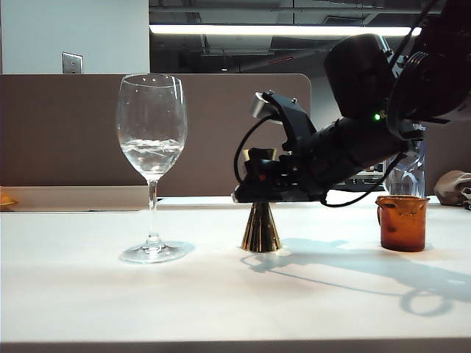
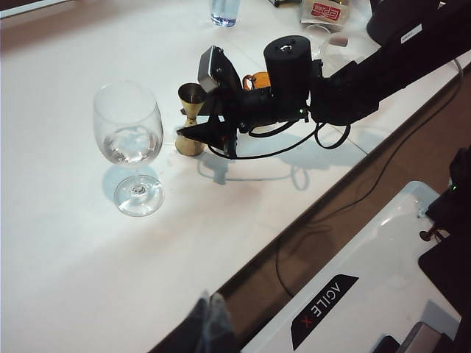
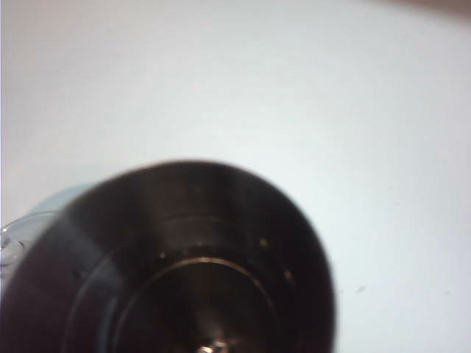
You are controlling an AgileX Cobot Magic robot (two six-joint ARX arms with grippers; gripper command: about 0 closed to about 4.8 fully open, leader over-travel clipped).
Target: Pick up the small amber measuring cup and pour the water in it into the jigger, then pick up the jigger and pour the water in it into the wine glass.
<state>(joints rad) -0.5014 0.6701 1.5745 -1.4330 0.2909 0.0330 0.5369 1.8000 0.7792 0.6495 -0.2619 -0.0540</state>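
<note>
- Far left on your white table (image 1: 88, 294) you've got the wine glass (image 1: 151, 140), upright on its foot, with a bit of water (image 1: 151, 153) sitting low in the bowl. The left wrist view shows the same glass (image 2: 128, 132) standing just beside the jigger, not touching it.
- Middle of the table is the jigger (image 1: 260, 228), upright, gold lower cone flat on the tabletop. Its upper cone is mostly hidden behind the arm from the side, but from the left wrist camera the jigger (image 2: 191, 118) shows its open top clearly.
- Your right gripper (image 1: 254, 180) reaches in from the right and sits right at the jigger's waist, roughly level with the table. In the left wrist view it (image 2: 202, 132) is up against the jigger, but I honestly can't tell if the fingers are clamped on it or just around it. The right wrist camera is no help: a blurry dark round shape filling the bottom.
- Right side: the small amber measuring cup (image 1: 402, 222) stands upright on the table, well apart from the jigger, handle facing left.
- Behind it there's a clear plastic bottle (image 1: 407, 173).
- Your left gripper is visible at the bottom of the left wrist view, shut and empty.
</note>
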